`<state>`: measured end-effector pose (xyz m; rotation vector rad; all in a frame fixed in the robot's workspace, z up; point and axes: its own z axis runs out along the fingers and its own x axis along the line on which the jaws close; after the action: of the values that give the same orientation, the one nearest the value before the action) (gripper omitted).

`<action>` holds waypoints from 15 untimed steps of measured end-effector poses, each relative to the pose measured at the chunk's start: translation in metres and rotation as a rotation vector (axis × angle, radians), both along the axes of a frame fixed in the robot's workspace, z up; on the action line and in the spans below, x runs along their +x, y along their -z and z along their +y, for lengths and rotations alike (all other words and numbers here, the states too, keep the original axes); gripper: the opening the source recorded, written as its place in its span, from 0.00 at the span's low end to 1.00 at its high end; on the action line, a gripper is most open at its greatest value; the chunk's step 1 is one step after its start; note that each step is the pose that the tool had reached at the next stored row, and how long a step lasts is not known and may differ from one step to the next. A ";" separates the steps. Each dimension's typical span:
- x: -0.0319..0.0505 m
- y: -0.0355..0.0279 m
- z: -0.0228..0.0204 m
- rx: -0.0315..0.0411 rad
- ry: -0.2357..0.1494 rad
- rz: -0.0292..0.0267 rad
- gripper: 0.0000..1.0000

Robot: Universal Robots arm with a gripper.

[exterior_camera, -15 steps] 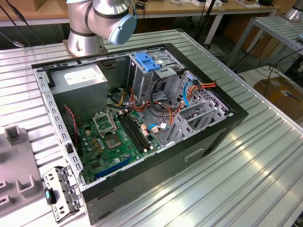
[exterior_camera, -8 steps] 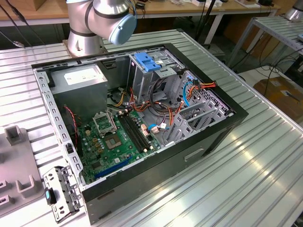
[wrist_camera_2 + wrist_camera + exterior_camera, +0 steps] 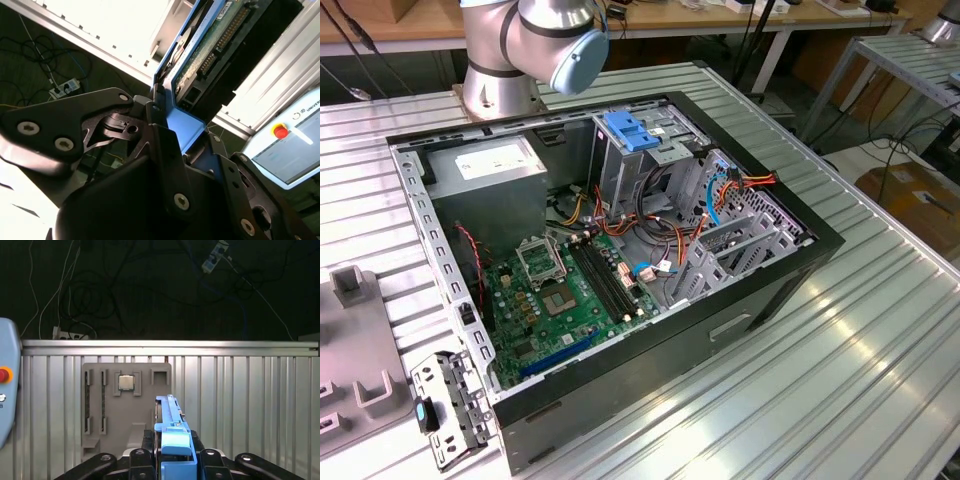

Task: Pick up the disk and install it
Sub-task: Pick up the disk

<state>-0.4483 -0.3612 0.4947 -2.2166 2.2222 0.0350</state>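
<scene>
Exterior view high, oblique over the computer case [image 3: 620, 395]; both wrist views close along the fingers [image 3: 141, 456] and disk [image 3: 172, 440].

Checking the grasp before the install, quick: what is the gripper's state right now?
Gripper: closed, holding the disk at its blue-railed end.

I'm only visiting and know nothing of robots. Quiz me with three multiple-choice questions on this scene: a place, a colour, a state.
1. Where is the disk? A) on the table B) on the grey tray C) in the gripper
2. What colour are the disk's side rails? A) red B) blue C) yellow
3. The computer case is A) open B) closed C) wrapped

Answers: 1 C, both wrist views show the gripper shut on it. 2 B, blue in both wrist views. 3 A, its motherboard lies exposed in the exterior view.
</scene>
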 end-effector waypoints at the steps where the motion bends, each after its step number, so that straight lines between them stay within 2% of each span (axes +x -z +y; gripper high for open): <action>1: 0.0016 0.0000 0.0000 0.0000 0.000 0.0000 0.37; 9: 0.0168 0.0000 0.0000 0.0000 0.000 0.0000 0.37; 15: 0.0227 0.0000 0.0000 0.0000 0.000 0.0000 0.37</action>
<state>-0.4256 -0.3612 0.4947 -2.2165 2.2222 0.0350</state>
